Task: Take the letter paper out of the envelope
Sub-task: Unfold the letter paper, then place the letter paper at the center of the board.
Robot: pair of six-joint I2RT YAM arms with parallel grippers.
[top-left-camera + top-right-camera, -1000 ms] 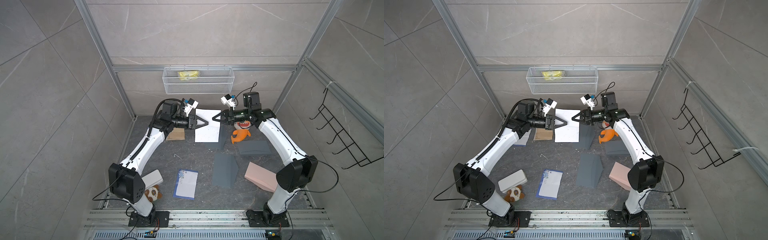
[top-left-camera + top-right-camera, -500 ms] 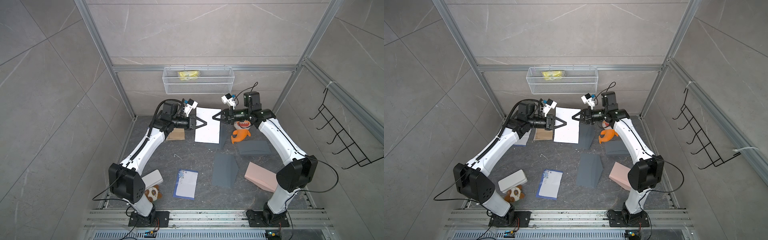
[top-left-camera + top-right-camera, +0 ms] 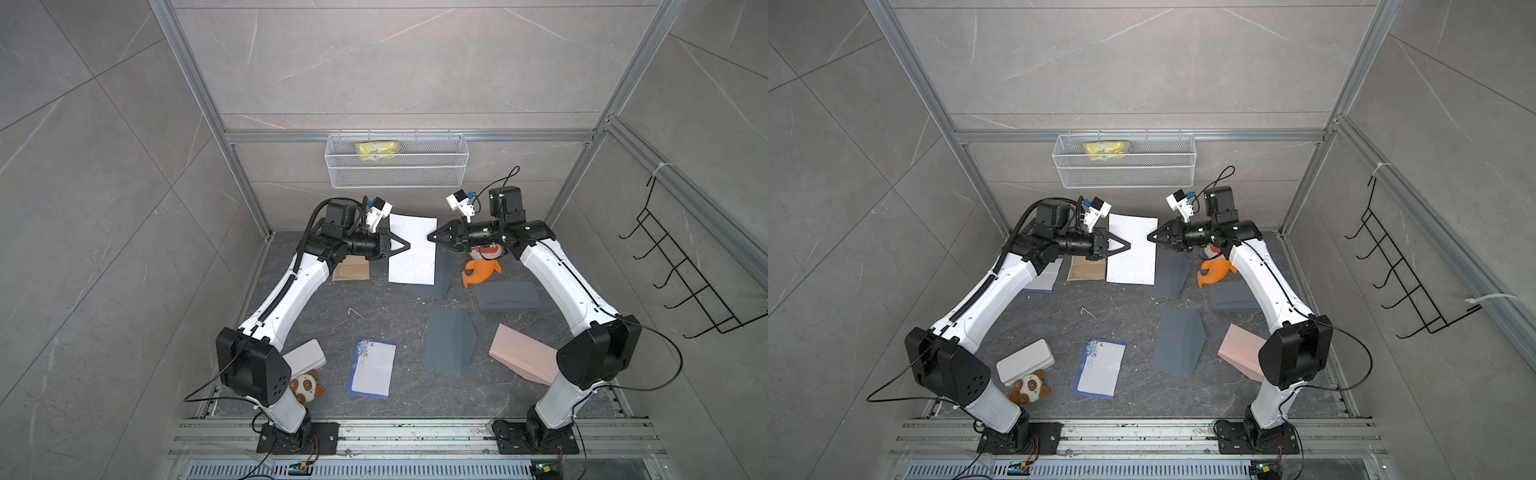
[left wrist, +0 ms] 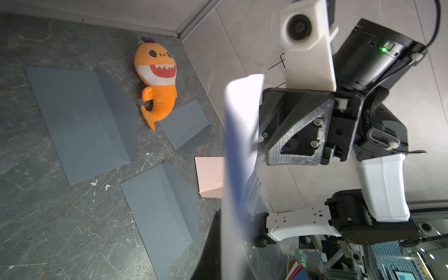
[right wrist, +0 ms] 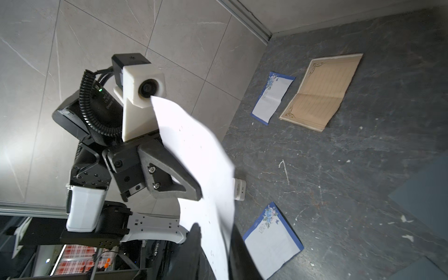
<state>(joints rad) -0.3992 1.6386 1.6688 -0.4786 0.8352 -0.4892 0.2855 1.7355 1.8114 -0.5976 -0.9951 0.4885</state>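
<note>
Letter paper [image 3: 411, 249]: found it upright in the air between the two arms, well above the dark bench [image 3: 374, 316] and out of every envelope, with one grey envelope [image 3: 442, 278] lying on the bench below its right side and an orange plush shark [image 3: 482, 269] just beside that. Found the left jaws clamped tight on the sheet's left edge, about halfway up. Saw the right jaws parted only narrowly, tips at the opposite edge with the sheet between them; could not make out any contact.
</note>
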